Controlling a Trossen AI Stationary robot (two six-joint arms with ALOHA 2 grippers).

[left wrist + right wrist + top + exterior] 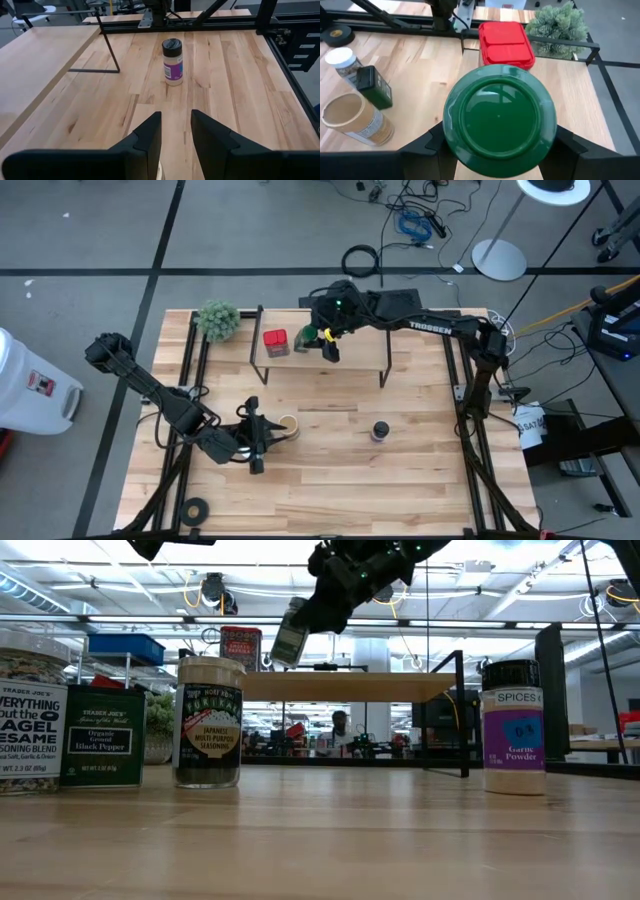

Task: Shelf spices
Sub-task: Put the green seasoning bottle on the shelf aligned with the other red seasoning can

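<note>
A light wooden table (420,480) carries a low narrow shelf (355,350) with a pale wooden top board and thin black metal legs, standing along the table's far edge. The right gripper (326,340) hangs over the middle of the shelf, its fingers closed around a green-lidded spice jar (500,117), which is tilted and held clear above the board. Just beside it, a red rectangular tin (275,341) rests on the shelf's left part. A fuzzy green plant ball (218,319) sits at the table's far left corner. The left gripper (262,438) hangs raised near the table's left front area, its fingers slightly parted and holding nothing, next to a tan cylinder (288,426), a dark green square tin (374,86) and a white-lidded jar (342,61). A dark-lidded jar with a purple label (380,430) stands alone near the table's centre. A black tape roll (193,508) lies at the front left corner.
</note>
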